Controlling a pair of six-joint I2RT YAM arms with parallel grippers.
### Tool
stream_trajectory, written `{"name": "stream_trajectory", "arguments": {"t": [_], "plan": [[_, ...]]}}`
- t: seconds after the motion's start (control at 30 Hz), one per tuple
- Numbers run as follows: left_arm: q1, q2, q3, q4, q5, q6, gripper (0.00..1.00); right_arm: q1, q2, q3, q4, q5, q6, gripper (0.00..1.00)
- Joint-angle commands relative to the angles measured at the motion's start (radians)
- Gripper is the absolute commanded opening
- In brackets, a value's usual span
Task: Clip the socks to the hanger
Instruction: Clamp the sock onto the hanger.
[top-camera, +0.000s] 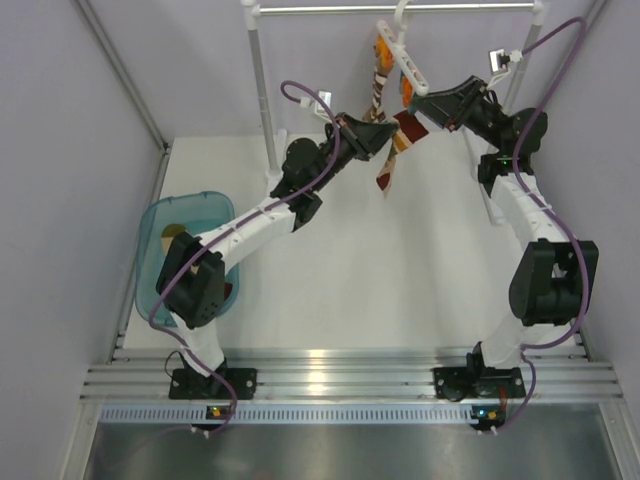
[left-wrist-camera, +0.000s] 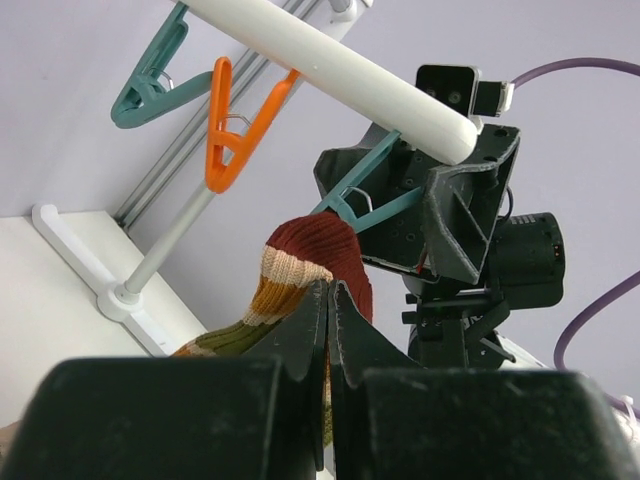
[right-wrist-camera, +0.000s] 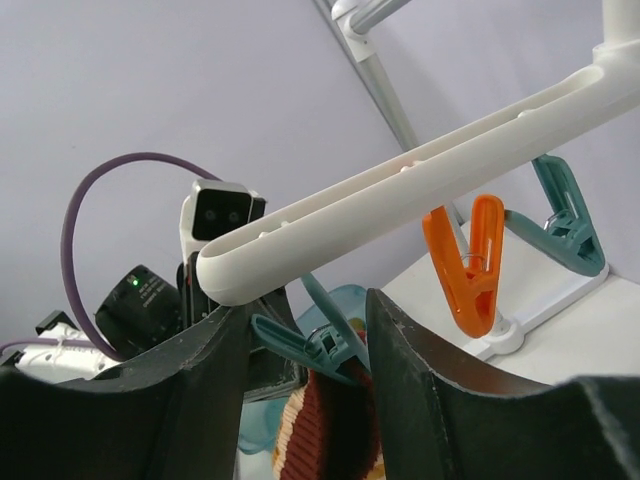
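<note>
Step in hand: clipping striped sock (left-wrist-camera: 315, 250) to hanger (right-wrist-camera: 420, 185).
- My left gripper (left-wrist-camera: 330, 300): clamped on the sock, its end at the teal clip (right-wrist-camera: 310, 345).
- My right gripper (right-wrist-camera: 310, 305): jaws apart around that clip.

Next: check the clip bites before I release.

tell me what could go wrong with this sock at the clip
1. The shut left jaws hold the tan striped sock; whether the teal clip bites its end is unclear, so releasing may drop it.
2. The open right jaws flank that clip; a nudge could swing the hanger.
</note>
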Motion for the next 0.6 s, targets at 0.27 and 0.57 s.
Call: {"name": "stream_trajectory", "arguments": {"t": [0.27,0.57], "plan": [[-0.003,0.038,0.058,0.064,0.034,0.026,0.3,-0.015,0.008,0.063,-0.015,0.012,0.009,0.56],[-0.002,-0.034,-0.017,0.061,0.06,0.158,0.49,-0.091,-0.001,0.071,-0.042,0.011,-0.016,0.59]]}}
